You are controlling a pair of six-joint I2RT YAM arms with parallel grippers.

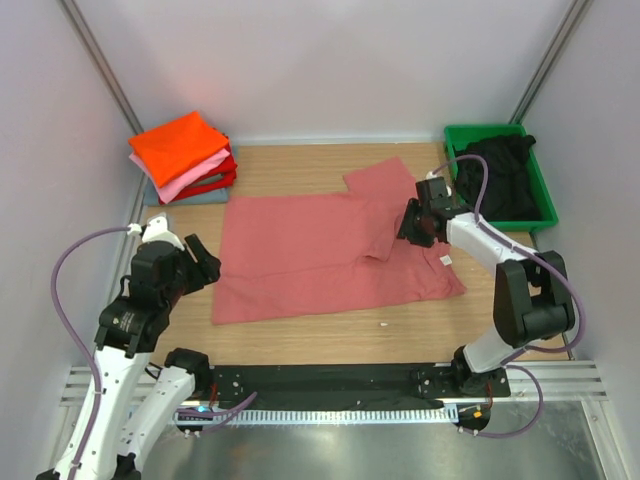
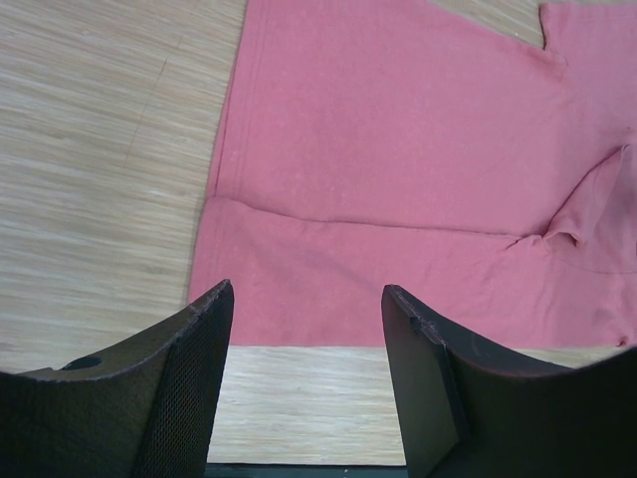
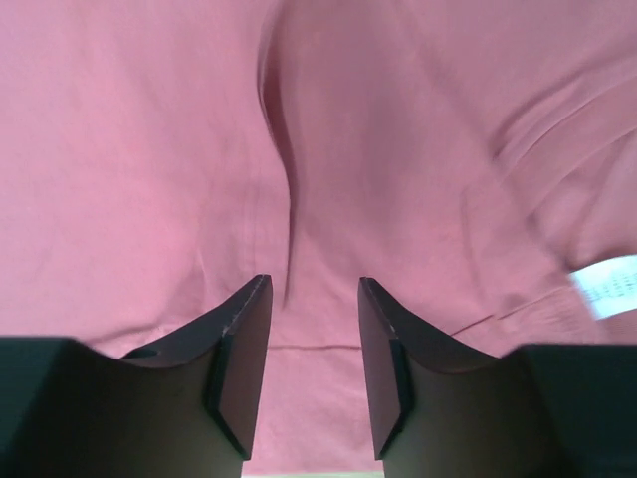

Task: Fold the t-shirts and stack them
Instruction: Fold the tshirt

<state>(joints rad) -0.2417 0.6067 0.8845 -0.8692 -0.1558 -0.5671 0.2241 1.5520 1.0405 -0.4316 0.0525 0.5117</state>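
A faded salmon-red t-shirt (image 1: 320, 255) lies spread flat on the wooden table, its right sleeve (image 1: 380, 240) folded in over the body. My right gripper (image 1: 405, 228) hovers low over that sleeve area; in the right wrist view the gripper (image 3: 314, 284) is open, with only the shirt (image 3: 398, 149) below the gap. My left gripper (image 1: 205, 262) stands open beside the shirt's left hem; in the left wrist view the gripper (image 2: 307, 299) frames the cloth's near edge (image 2: 398, 299) and holds nothing. A black t-shirt (image 1: 500, 170) lies crumpled in the green bin.
A folded stack (image 1: 185, 155) sits at the back left: orange on top, then pink, red and grey-blue. The green bin (image 1: 497, 225) stands at the back right. A white label (image 1: 446, 260) shows at the shirt's right edge. White walls close in both sides.
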